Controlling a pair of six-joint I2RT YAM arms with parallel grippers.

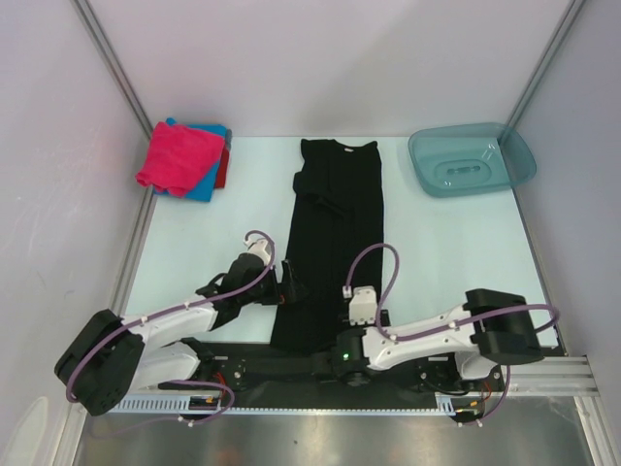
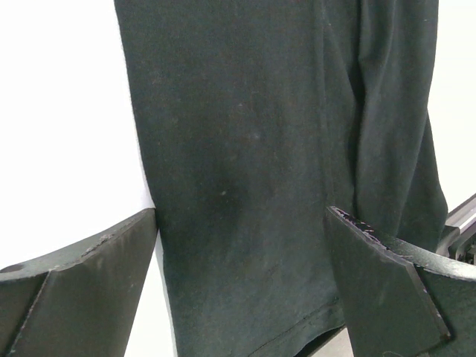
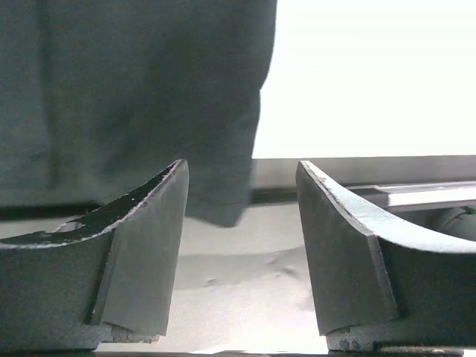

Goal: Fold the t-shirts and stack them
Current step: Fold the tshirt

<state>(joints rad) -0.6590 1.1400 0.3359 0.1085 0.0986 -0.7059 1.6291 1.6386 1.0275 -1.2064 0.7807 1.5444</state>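
Observation:
The black t-shirt point(image 1: 335, 223) lies as a long narrow strip down the middle of the table, collar at the far end and hem at the near edge. My left gripper point(image 1: 288, 284) is open at the strip's left edge near the hem. In the left wrist view its jaws point(image 2: 242, 216) stand wide apart over the black cloth point(image 2: 260, 111). My right gripper point(image 1: 328, 361) is open and empty by the hem's near right corner. In the right wrist view point(image 3: 242, 165) the cloth corner point(image 3: 149, 89) lies just beyond the fingers. Folded magenta-pink, blue and red shirts point(image 1: 182, 158) are stacked at the far left.
A translucent teal basin point(image 1: 473, 160) stands at the far right corner. Frame posts and white walls close in both sides. A black mounting rail point(image 1: 408, 374) runs along the near edge under the arm bases.

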